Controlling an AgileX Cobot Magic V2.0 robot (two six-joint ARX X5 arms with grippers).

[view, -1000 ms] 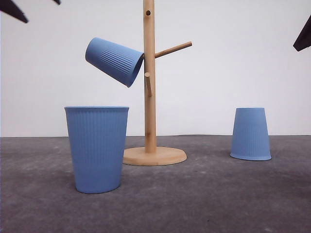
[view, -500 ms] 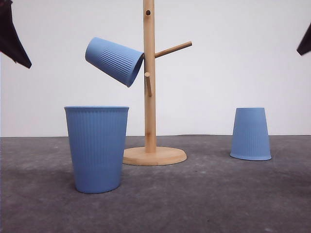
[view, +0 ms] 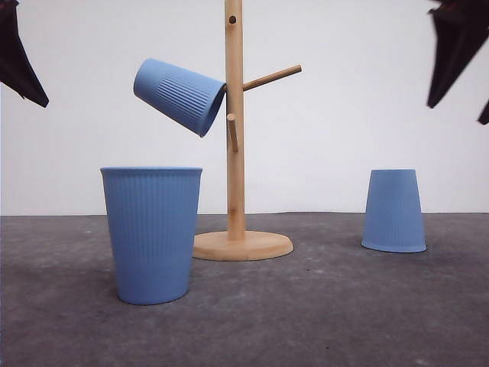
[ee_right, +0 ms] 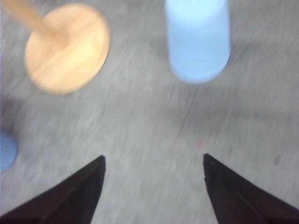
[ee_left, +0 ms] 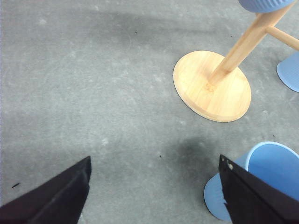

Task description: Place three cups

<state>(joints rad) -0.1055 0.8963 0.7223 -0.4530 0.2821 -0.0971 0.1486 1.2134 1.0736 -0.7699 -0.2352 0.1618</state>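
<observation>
On worktop point(view: 321, 321): upright cup point(view: 151, 233) front left, inverted cup point(view: 394, 210) right of rack point(view: 235, 153). On rack peg: tilted cup point(view: 179, 95). Above worktop: left claw point(ee_left: 154, 191) spread beside upright cup; right claw point(ee_right: 154, 186) spread, holding nothing.

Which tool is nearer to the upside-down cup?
Right. The right tool hangs above the upside-down cup; the left tool is far across, over the upright cup.

A peg stand point(view: 235, 153) sits mid-tabletop point(view: 321, 313). One cup point(view: 180, 96) hangs on its left peg; an upright cup point(view: 152, 234) stands front-left; an upturned cup point(view: 394, 210) sits right.
</observation>
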